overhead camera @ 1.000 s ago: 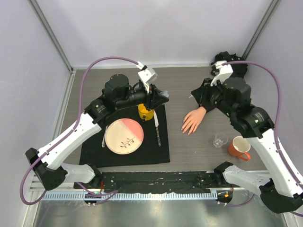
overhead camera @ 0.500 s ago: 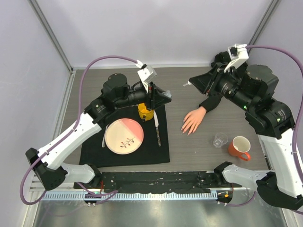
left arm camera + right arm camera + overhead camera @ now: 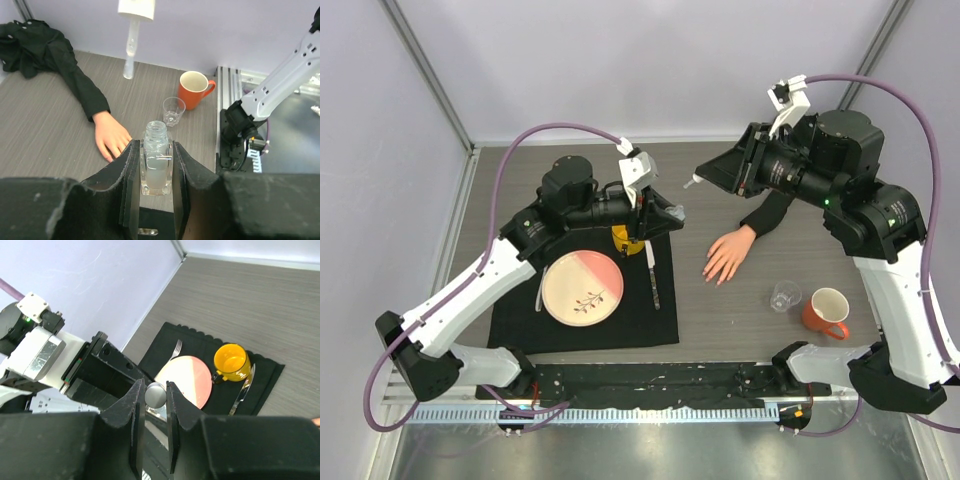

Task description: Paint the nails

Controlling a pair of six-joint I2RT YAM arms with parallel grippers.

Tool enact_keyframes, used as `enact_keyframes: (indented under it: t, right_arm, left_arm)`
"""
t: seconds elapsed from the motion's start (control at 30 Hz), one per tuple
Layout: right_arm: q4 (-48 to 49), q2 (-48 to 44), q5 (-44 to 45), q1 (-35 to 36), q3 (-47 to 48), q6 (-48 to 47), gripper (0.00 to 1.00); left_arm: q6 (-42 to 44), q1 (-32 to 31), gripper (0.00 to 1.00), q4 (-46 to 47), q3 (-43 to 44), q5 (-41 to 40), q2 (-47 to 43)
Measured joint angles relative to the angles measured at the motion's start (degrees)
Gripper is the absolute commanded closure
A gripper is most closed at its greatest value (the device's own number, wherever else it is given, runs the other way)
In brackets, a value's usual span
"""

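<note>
Between the fingers of the left gripper (image 3: 156,175) a small clear bottle (image 3: 157,159) stands upright, clamped on both sides, its neck uncapped and pale liquid inside. That gripper hangs over the far edge of a black mat (image 3: 520,320), just above a yellow mug (image 3: 628,240); a pink-and-cream plate (image 3: 582,287) and a knife (image 3: 652,275) lie on the mat nearer the bases. The right gripper (image 3: 155,390) is closed on the round cap (image 3: 155,395), and the thin brush (image 3: 692,181) sticks out from it in the air, pointing towards the left gripper and apart from the bottle. From the left wrist the brush shows as a pale stem hanging under the white cap, high above the table (image 3: 720,320). On the table, right of the mat and below the right gripper, the hand (image 3: 728,255) lies flat with fingers spread towards the bases, its black sleeve (image 3: 770,212) running back under the right arm. The nails (image 3: 716,274) are too small to make out. A glass (image 3: 784,296) and an orange mug (image 3: 827,312) stand side by side near the right base.
</note>
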Motion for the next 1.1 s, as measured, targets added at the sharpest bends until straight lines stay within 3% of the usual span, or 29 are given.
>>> enact_keyframes:
  t: [0.27, 1.1]
  right_arm:
    - [-3.74, 0.24, -4.57, 0.0, 0.5, 0.7, 0.99]
    - [-4.22, 0.2, -5.25, 0.0, -3.87, 1.42, 0.99]
  left_arm:
    - [3.72, 0.0, 1.0, -0.96, 0.0, 0.72, -0.33]
    - [5.66, 0.0, 1.0, -2.38, 0.02, 0.87, -0.33]
